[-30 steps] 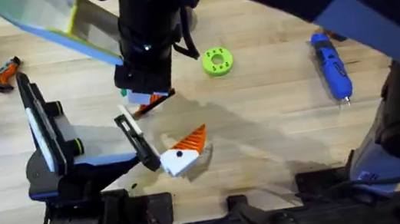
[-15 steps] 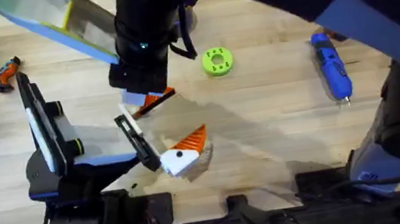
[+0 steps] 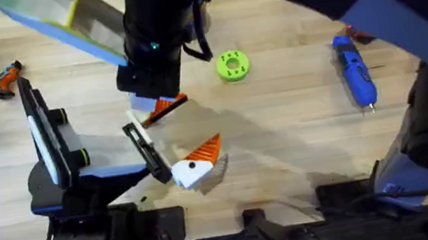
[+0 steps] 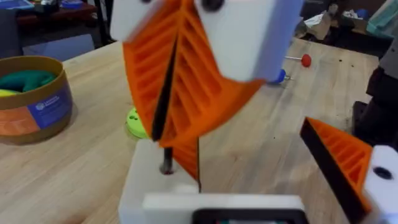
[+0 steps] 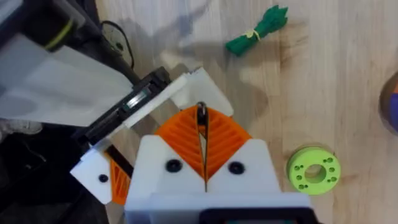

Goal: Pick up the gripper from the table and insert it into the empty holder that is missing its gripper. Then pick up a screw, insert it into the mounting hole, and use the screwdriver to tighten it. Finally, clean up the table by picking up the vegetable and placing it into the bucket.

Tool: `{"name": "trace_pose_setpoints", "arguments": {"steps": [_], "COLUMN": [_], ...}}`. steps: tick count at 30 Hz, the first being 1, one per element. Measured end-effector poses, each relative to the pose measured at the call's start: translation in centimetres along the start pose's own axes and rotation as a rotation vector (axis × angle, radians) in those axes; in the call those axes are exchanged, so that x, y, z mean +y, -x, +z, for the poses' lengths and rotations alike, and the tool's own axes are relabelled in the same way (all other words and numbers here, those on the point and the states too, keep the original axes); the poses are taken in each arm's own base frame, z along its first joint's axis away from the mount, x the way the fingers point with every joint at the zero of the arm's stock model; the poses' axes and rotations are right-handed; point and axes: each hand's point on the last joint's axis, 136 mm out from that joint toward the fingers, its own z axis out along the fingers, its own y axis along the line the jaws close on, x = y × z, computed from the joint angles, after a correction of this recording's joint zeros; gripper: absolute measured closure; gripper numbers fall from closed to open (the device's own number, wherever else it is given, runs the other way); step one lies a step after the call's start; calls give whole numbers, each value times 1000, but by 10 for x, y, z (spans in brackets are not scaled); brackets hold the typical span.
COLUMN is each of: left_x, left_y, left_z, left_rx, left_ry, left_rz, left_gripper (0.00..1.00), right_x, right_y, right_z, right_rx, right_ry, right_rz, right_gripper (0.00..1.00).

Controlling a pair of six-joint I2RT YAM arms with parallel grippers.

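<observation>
Fingers of right gripper [image 5: 203,127] clenched on thin dark metal screw [image 4: 166,158], tip just above mounting hole [image 4: 166,169] in white blocky plastic holder [image 4: 146,183]. Left gripper [image 4: 249,174] spread wide, grasping nothing. Keep screw upright, lower straight, release once seated. Blue pen-shaped screwdriver [image 3: 354,72] well apart from holder.

We see a table [image 3: 296,117] of pale wood, matt, with a fine straight grain. The right gripper [image 5: 203,146] has ribbed orange plastic pads [image 5: 227,140] on smooth white plastic mounts. The holder [image 4: 152,180] is the same smooth matt white plastic. On the right the screwdriver [image 3: 354,71] is glossy blue plastic. The lime-green disc [image 5: 314,170] looks like matt plastic, and the bucket [image 4: 34,102] has a cardboard-like wall with a printed paper label.
</observation>
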Motion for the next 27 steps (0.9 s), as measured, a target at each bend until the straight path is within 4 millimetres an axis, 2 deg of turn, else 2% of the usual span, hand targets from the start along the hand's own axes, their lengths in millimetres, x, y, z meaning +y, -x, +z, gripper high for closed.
{"name": "trace_pose_setpoints", "arguments": {"steps": [7,27], "left_x": [0,0], "left_y": [0,0], "left_z": [0,0], "left_rx": [0,0], "left_ry": [0,0], "left_rz": [0,0], "left_gripper": [15,15], "right_x": [-6,-2], "right_y": [2,-1], "right_z": [-6,-6], "right_rx": [-16,-1], "right_ry": [-12,-3], "right_rz": [12,10], "right_gripper": [995,995]}}
